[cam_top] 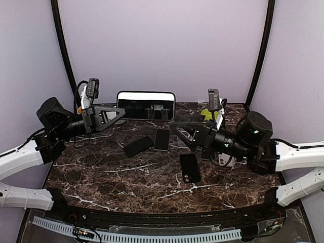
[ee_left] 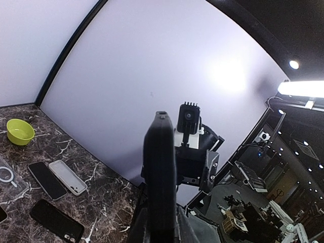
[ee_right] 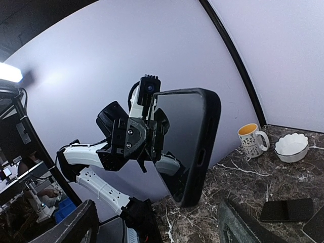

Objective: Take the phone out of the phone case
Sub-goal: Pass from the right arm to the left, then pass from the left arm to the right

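1 phone (cam_top: 146,105) sits inside its dark case (ee_right: 206,142), held up off the tabletop (cam_top: 101,172) toward 12 o'clock. Your left pincer (cam_top: 117,112) is pinching its 9 o'clock end. Your right pincer (cam_top: 181,130) is spread near the 4 o'clock corner, holding nothing. Expect a stiff, glassy, slick phone that would likely crack if dropped, and a case that looks rubbery and should flex. Take hold of the case lip at the free 3 o'clock end and peel it back, sparing the screen.
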